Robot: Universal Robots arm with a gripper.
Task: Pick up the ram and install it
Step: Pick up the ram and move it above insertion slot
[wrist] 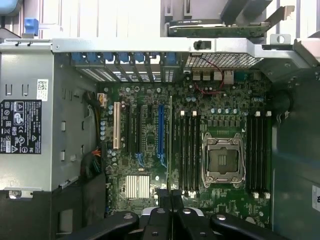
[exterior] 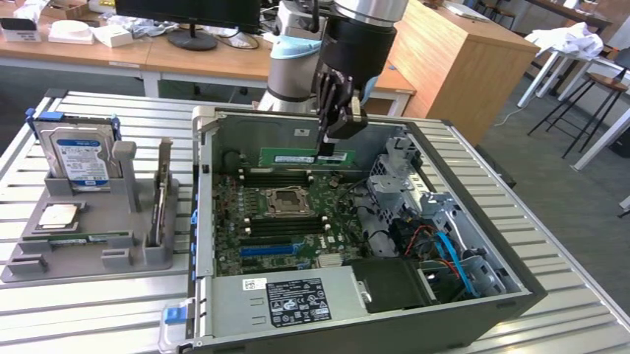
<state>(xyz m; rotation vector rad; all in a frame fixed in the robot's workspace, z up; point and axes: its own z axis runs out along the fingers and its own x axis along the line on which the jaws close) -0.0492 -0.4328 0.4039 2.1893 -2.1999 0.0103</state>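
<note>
My gripper (exterior: 329, 150) is shut on the ram (exterior: 295, 158), a long thin green stick held level on its edge. It hangs inside the open computer case (exterior: 202, 221), well above the board, near the black memory slots (exterior: 280, 179) on the blue slot's side of the processor socket (exterior: 283, 199). In the wrist view the ram (wrist: 171, 145) shows edge-on as a thin line running out from my gripper (wrist: 171, 200). That line lies beside the memory slots (wrist: 189, 150) on one side of the socket (wrist: 222, 161). More slots (wrist: 260, 150) flank the socket's other side.
A grey holder (exterior: 29, 262) on the exterior view's left carries a blue-labelled hard drive (exterior: 81, 158), an upright card (exterior: 161, 195), a processor chip (exterior: 59, 215) and a flat green stick (exterior: 84, 239). Inside the case are the power supply (exterior: 295, 299) and drive cages with cables (exterior: 443, 236).
</note>
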